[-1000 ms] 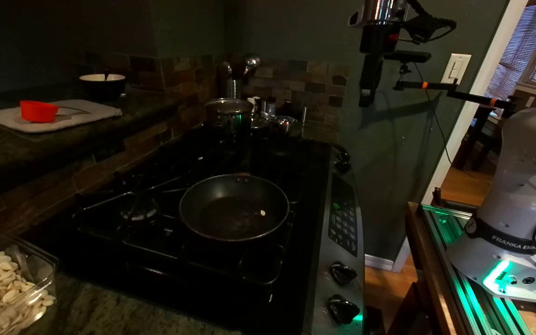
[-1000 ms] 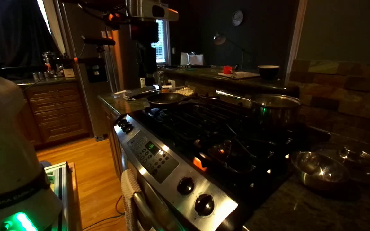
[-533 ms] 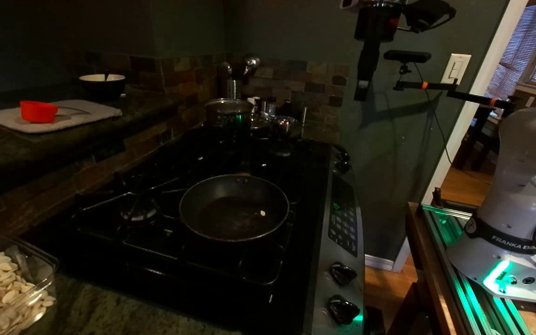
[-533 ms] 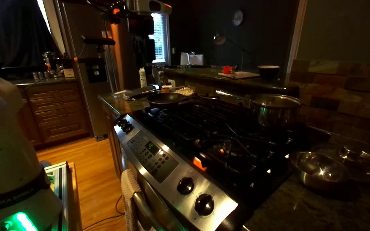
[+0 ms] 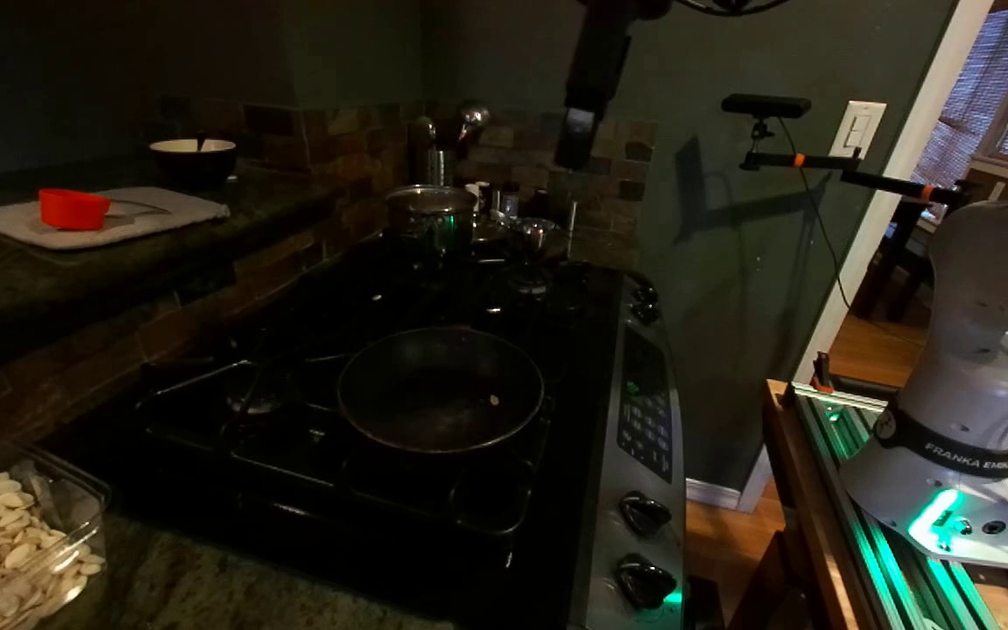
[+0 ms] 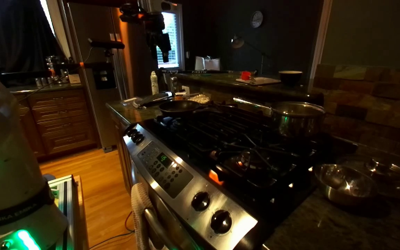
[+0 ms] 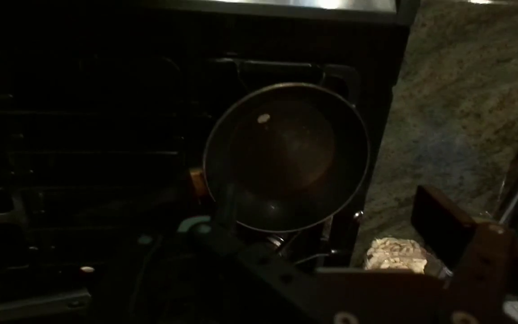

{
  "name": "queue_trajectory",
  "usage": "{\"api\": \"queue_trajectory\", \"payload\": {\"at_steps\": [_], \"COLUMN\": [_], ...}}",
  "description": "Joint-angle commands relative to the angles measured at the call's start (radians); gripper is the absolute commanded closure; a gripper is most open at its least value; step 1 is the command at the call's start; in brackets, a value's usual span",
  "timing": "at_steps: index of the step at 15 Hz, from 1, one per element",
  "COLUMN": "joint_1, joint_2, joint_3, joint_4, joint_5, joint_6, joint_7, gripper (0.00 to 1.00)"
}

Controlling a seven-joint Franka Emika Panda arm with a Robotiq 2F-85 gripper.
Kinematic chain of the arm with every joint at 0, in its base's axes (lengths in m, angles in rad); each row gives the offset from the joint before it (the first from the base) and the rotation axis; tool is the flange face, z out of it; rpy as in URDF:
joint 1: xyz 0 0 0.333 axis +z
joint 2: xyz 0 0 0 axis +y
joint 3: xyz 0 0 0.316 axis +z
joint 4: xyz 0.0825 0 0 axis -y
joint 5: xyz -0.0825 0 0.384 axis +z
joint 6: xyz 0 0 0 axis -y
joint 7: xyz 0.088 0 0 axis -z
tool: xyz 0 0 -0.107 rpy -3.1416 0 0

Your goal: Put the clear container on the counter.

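Observation:
The clear container (image 5: 27, 534) holds pale beige seed-like pieces. It sits on the mottled greenish-brown counter (image 5: 206, 582) beside the stove, cut off by the frame's left corner. It also shows in the other views, behind the pan (image 6: 199, 99) and at the lower right of the wrist view (image 7: 396, 252), partly hidden by the gripper. My gripper (image 7: 326, 204) is open, its fingers wide apart with nothing between them. In both exterior views the gripper (image 5: 578, 144) hangs high above the stove, well away from the container; its two fingers show apart (image 6: 165, 55).
A dark frying pan (image 5: 438, 394) with one pale piece inside stands on the black stovetop (image 5: 294, 516). A steel pot (image 6: 297, 119) and a metal bowl (image 6: 346, 184) stand farther along. A raised ledge bears a white board (image 5: 171, 210), a red cup (image 5: 73, 210) and a bowl (image 5: 193, 157).
The gripper has moved away from the robot's base, out over the stove, and has tilted. A spray can behind it now shows fully. The container and pan have not moved.

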State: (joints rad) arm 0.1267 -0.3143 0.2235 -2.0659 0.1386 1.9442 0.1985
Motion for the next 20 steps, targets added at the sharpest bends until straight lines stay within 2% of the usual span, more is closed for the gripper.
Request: {"api": "queue_trajectory", "payload": {"at_steps": [1, 4, 7, 8, 9, 12, 19, 20], "joint_1": [0.013, 0.04, 0.104, 0.12, 0.11, 0.139, 0.139, 0.144], "joint_2": [0.228, 0.375, 0.495, 0.523, 0.448, 0.513, 0.517, 0.549], "joint_3": [0.053, 0.074, 0.058, 0.056, 0.036, 0.033, 0.029, 0.033], "joint_4": [0.181, 0.293, 0.394, 0.428, 0.34, 0.4, 0.416, 0.448], "joint_5": [-0.042, -0.118, -0.17, -0.153, -0.136, -0.134, -0.134, -0.114], "joint_6": [0.067, 0.084, 0.073, 0.049, 0.085, 0.083, 0.078, 0.095], "joint_7": [0.145, 0.356, 0.519, 0.472, 0.44, 0.448, 0.447, 0.444], "gripper": [0.0, 0.0, 0.0, 0.0, 0.0, 0.0, 0.0, 0.0]}}
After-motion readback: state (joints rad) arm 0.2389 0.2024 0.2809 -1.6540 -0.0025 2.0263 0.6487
